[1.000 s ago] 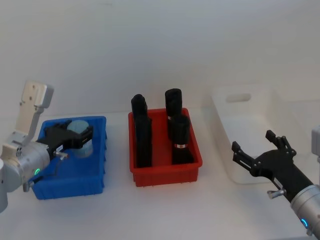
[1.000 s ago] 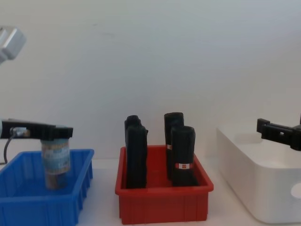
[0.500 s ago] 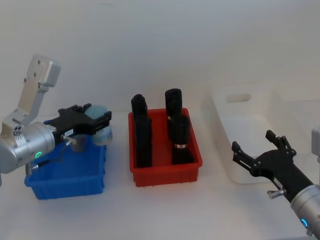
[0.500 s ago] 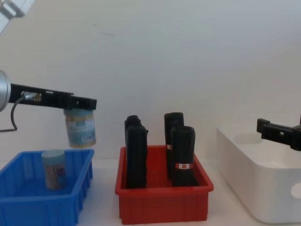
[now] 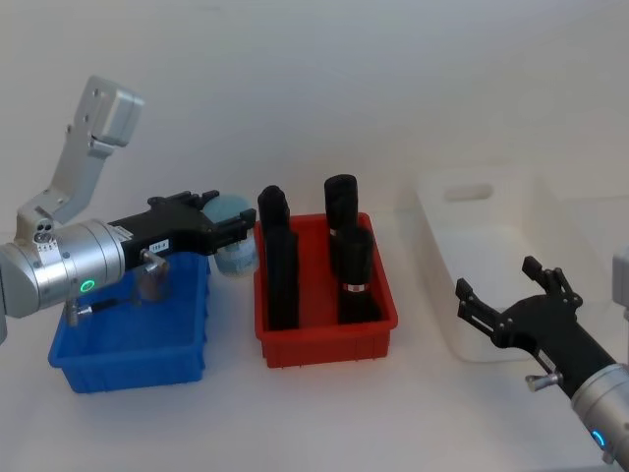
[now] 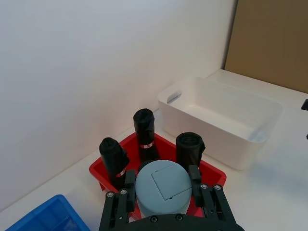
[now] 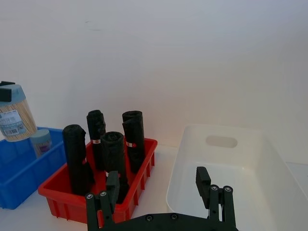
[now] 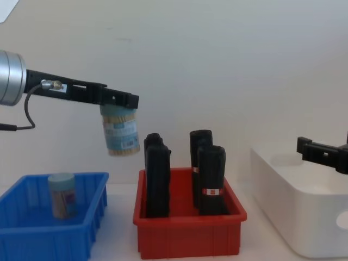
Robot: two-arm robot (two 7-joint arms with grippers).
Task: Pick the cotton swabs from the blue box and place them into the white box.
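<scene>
Head: left gripper (image 5: 228, 231) is clenched on a cotton swab jar (image 5: 236, 254). The jar is now clear of the blue box (image 5: 128, 360), off its 2 o'clock corner and at the 9 o'clock edge of the red bin (image 5: 324, 341). A second ago it hung low over the box. Lift done, carry toward the white box (image 5: 437, 221) at 3 o'clock underway. Second jar (image 5: 149, 280) is left in the blue box, so I'd expect one more cycle. Right gripper (image 5: 511, 313) is parked at 4 o'clock, fingers spread, empty.

Left wrist: grey-blue lid (image 6: 162, 185) is pinched from both sides. Black bottles (image 6: 144, 131) are dead ahead, white box (image 6: 231, 144) beyond them.

Right wrist: held jar (image 7: 17, 113) hangs higher than the second jar (image 7: 41, 142). Label print is too small to read.

Chest: jar (image 8: 120, 133) is at 10 o'clock of the red bin (image 8: 190, 239). Its base looks no higher than the bottle tops, so my call is it needs more lift or a path around. Pale blue label, unreadable. Bottles have red-white bands, no legible text.
</scene>
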